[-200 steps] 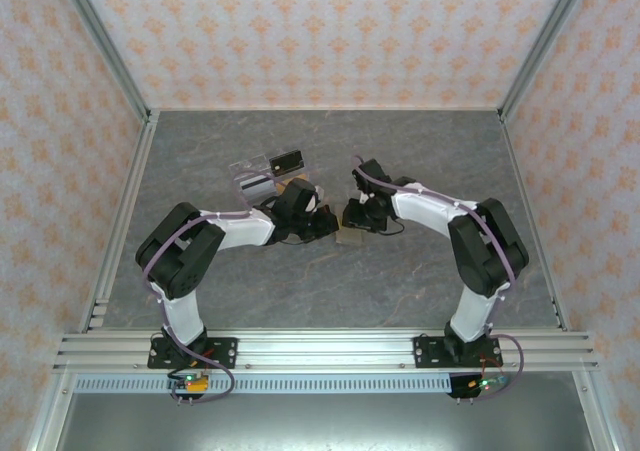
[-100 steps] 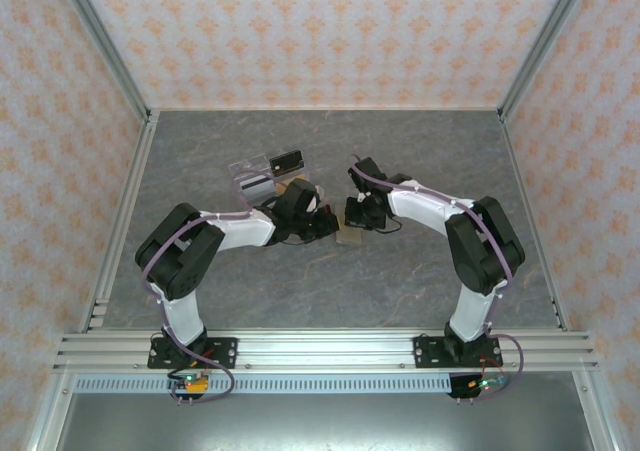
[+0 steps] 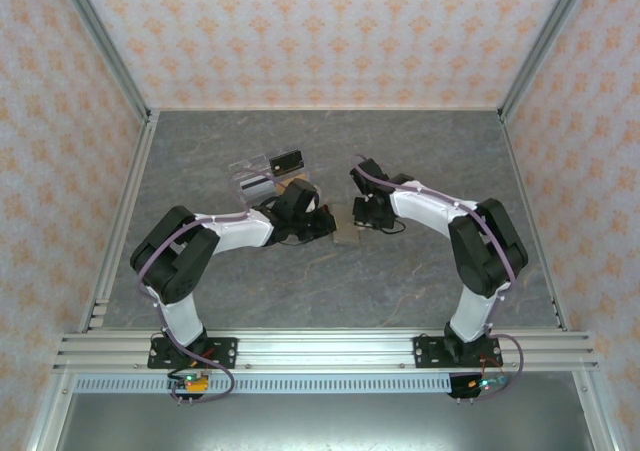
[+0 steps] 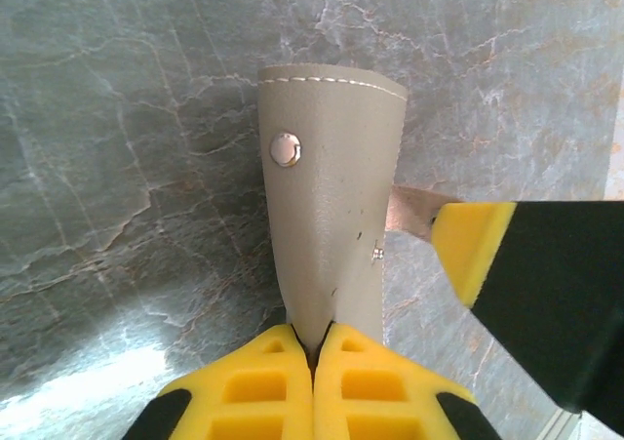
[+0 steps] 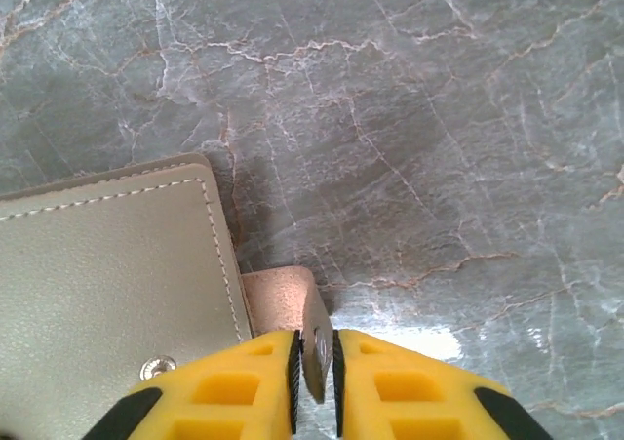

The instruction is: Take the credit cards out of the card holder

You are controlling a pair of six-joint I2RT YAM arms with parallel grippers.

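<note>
Left end effector clamps the card holder; right end effector has its closing strap between the fingers. Draw it steadily toward three o'clock.

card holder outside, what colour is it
Dull greyish-beige card holder with pale stitching along its edge; clearest in the left wrist view.

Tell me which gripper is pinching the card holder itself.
The left gripper: it clamps the grey card holder, the piece with the snap stud. The right gripper instead has the holder's thin tan strap between its fingers.
</note>
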